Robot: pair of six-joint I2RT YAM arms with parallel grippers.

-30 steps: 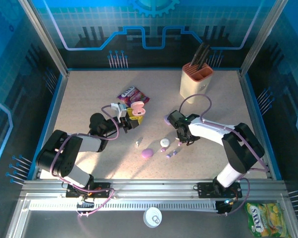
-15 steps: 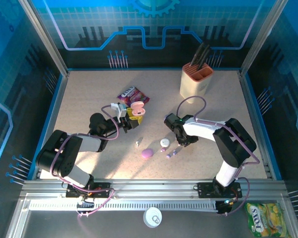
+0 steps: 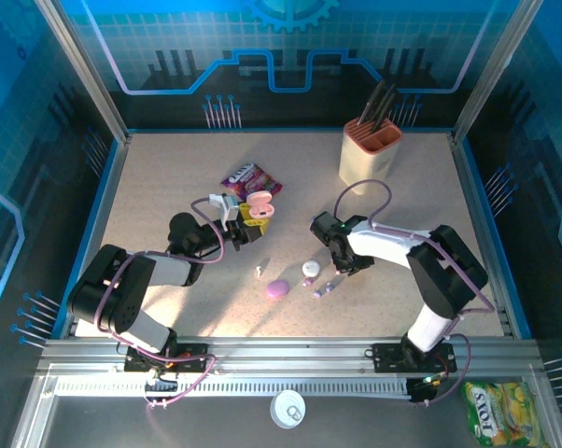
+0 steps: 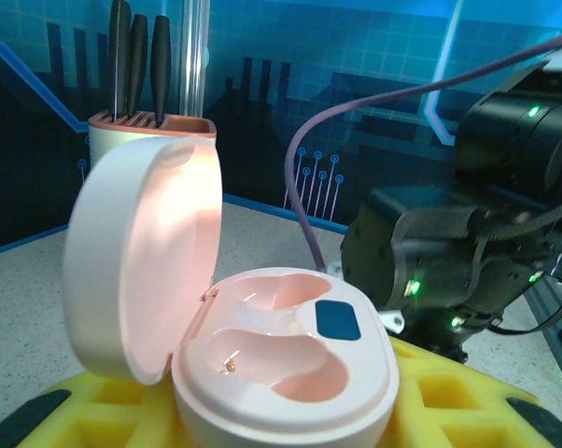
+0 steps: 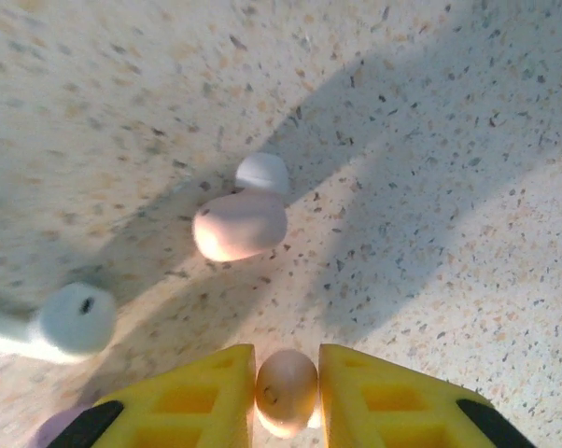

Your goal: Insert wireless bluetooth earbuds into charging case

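My left gripper (image 3: 246, 222) is shut on the pink charging case (image 3: 259, 204). The case (image 4: 290, 364) sits between the yellow fingers (image 4: 505, 401) with its lid (image 4: 136, 257) swung open and both wells empty. My right gripper (image 5: 286, 373) is low over the table, shut on a small pink earbud (image 5: 286, 390). Another pink earbud (image 5: 241, 224) with a white tip lies just ahead of it, and a white earbud (image 5: 71, 322) lies to its left. From above, the right gripper (image 3: 341, 267) stands beside a lilac earbud (image 3: 323, 289) and a round white case (image 3: 311, 269).
A closed pinkish-purple oval case (image 3: 278, 288) lies near the table's middle. A knife block (image 3: 370, 154) stands at the back right. A snack packet (image 3: 250, 177) lies behind the left gripper. The right arm's wrist (image 4: 468, 252) hangs close behind the held case.
The right gripper's fingers have closed on the pink earbud, and the right arm shifted slightly left. The left arm and the open case have not moved.
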